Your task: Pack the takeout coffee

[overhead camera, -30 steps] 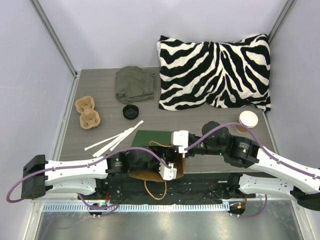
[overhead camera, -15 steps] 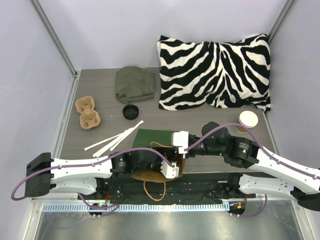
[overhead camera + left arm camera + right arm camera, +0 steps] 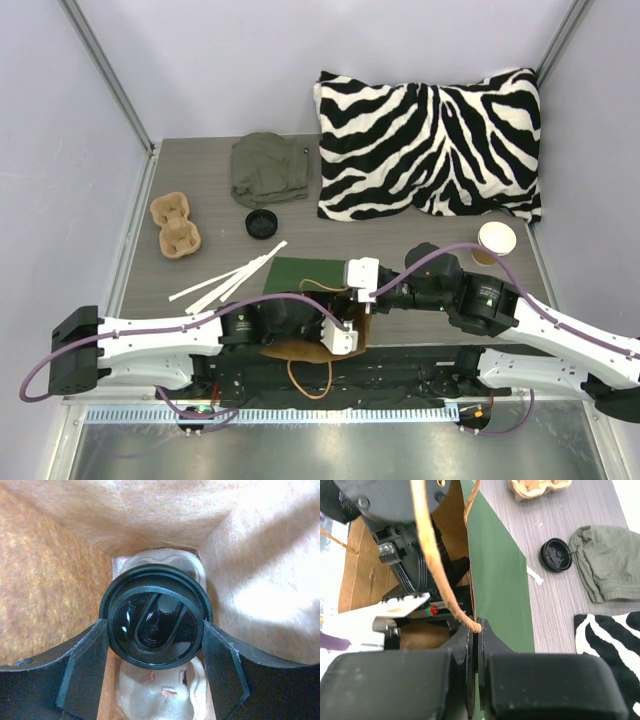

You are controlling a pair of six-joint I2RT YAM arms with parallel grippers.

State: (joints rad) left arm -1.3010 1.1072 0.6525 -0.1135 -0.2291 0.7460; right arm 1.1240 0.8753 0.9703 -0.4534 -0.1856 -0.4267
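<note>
The takeout coffee (image 3: pixel 150 595), seen from above as a round black lid, sits inside the brown-lined bag over a pale pulp tray (image 3: pixel 160 695). My left gripper (image 3: pixel 155 630) reaches down into the bag, and its fingers (image 3: pixel 87 665) press on both sides of the lid. From above, the left wrist (image 3: pixel 338 338) is buried in the mouth of the green bag (image 3: pixel 305 275) and the cup is hidden. My right gripper (image 3: pixel 476 630) is shut on the bag's green wall (image 3: pixel 497 580) at its top edge, beside the rope handle (image 3: pixel 432 545).
A lidless tan cup (image 3: pixel 496 240) stands at the right. A loose black lid (image 3: pixel 261 223), an olive cloth (image 3: pixel 268 168), a second pulp tray (image 3: pixel 175 223) and white sticks (image 3: pixel 228 277) lie on the left. A zebra pillow (image 3: pixel 430 145) fills the back right.
The left arm has shifted slightly to the right at the bag's mouth. The right arm and the bag have stayed put.
</note>
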